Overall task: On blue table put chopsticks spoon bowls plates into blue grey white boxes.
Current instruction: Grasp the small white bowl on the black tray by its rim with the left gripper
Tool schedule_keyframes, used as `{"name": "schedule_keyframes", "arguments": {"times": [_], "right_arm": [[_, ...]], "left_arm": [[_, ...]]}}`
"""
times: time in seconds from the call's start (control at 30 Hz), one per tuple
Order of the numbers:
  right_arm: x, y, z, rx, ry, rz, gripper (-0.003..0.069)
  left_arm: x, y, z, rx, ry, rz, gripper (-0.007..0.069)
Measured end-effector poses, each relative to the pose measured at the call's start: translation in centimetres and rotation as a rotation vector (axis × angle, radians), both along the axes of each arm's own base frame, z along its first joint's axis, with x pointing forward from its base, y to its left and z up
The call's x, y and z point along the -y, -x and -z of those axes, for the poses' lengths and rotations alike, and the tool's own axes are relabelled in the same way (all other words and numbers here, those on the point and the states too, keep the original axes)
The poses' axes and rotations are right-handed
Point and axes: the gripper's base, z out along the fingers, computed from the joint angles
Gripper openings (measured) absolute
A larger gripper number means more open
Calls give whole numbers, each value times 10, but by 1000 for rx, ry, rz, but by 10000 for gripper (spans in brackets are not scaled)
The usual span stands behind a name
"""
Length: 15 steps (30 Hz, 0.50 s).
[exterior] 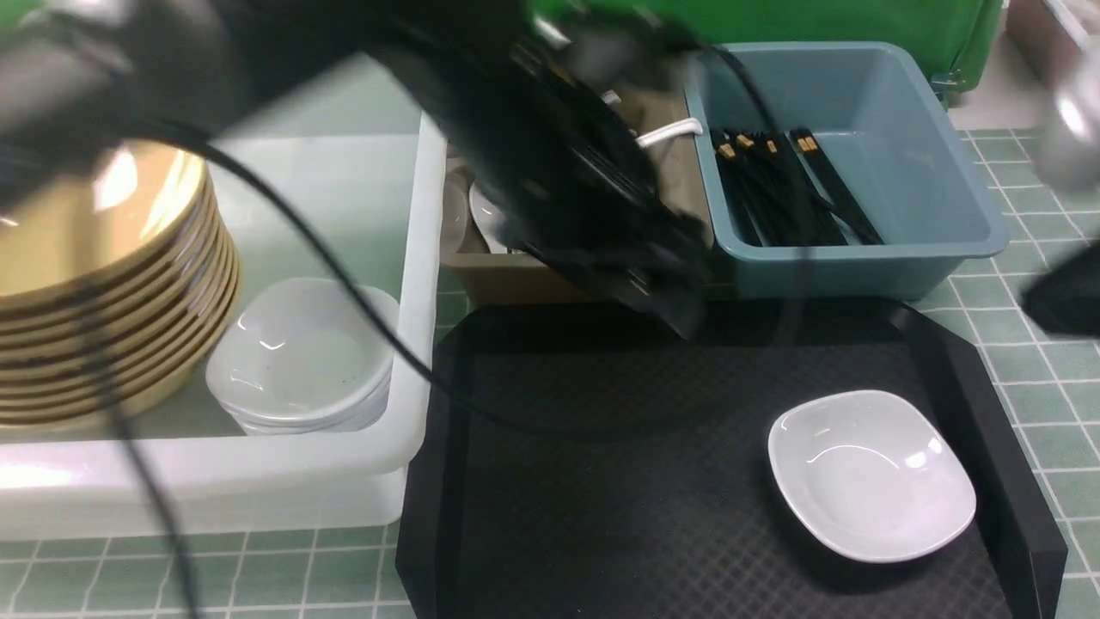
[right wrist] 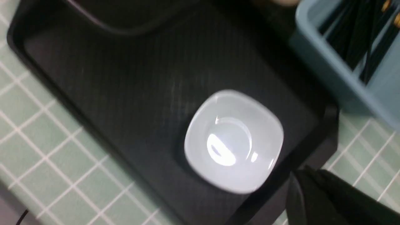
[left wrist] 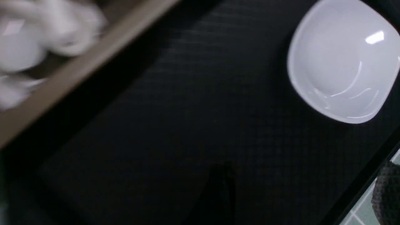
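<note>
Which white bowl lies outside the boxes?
The lone white bowl on the black tray, toward its right side. The other white bowls sit stacked inside the white box, beside the yellow plates.

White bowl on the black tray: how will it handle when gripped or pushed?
The white bowl looks glossy, with bright highlights, so it is probably slippery at the rim. Its low, wide, rounded-square shape suggests it would slide on the textured black tray rather than tip or roll.
</note>
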Motion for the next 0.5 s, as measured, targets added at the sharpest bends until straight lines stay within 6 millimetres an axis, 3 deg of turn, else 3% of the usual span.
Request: {"name": "schedule_keyframes", "arguments": {"times": [0.2,0.5], "right_arm": [[22,28,19,-5,-15,20,48],[32,40,15,32,-49,23,48]], "left_arm": [[55,0,60,5,-1,50,561],[85,-9,114,-8,44,-10,561]]}}
